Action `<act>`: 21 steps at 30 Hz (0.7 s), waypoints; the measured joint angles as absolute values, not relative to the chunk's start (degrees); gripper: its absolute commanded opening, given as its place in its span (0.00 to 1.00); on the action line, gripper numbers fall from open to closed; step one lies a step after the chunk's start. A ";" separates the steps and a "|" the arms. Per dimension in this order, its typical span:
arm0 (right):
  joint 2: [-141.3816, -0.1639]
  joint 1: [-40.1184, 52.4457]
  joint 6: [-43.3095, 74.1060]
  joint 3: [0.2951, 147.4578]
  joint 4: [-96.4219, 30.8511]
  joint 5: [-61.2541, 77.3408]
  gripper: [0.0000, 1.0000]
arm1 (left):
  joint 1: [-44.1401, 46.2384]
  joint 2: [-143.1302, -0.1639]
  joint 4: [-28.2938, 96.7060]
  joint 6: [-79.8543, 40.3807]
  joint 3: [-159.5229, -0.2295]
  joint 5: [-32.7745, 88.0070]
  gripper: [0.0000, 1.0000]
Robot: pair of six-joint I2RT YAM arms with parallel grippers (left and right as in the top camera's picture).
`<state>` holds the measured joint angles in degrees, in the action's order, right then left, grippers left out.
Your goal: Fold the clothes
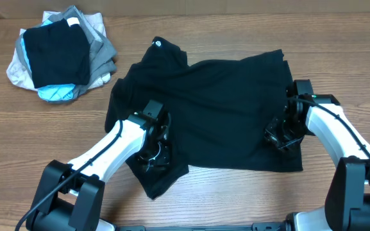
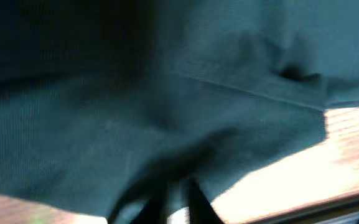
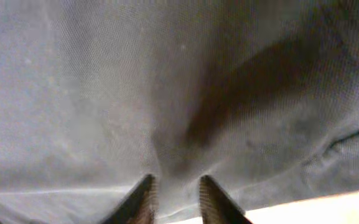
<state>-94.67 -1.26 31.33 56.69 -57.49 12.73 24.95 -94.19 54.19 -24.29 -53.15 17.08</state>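
1. Found the black shirt (image 1: 223,109) spread on the table (image 1: 236,25), long axis running left to right, collar at the far edge, left of centre.
2. Placed the left gripper (image 1: 154,144) on the shirt's near-left part and the right gripper (image 1: 281,133) at its right edge, each nearer its own end.
3. Saw the right gripper's fingers (image 3: 143,198) either side of a raised ridge of cloth; judged it still closing on the shirt.
4. Judged the left gripper nearly closed, though blurred in its wrist view.
5. Made out a round white logo (image 1: 158,43) by the collar; read no lettering anywhere.
6. Noted a pile of garments (image 1: 59,54) at far left, well apart.
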 measured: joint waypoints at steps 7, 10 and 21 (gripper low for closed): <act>-94.65 -1.87 31.35 52.90 -52.53 13.91 0.13 | 24.23 -94.19 52.14 -25.19 -50.35 17.02 0.04; -94.65 -1.96 31.75 51.51 -51.13 14.24 0.08 | 24.23 -94.19 52.03 -25.43 -49.43 17.04 0.04; -94.67 -8.99 33.01 49.78 -51.59 14.79 0.04 | 24.23 -94.13 51.75 -26.70 -43.62 18.59 0.04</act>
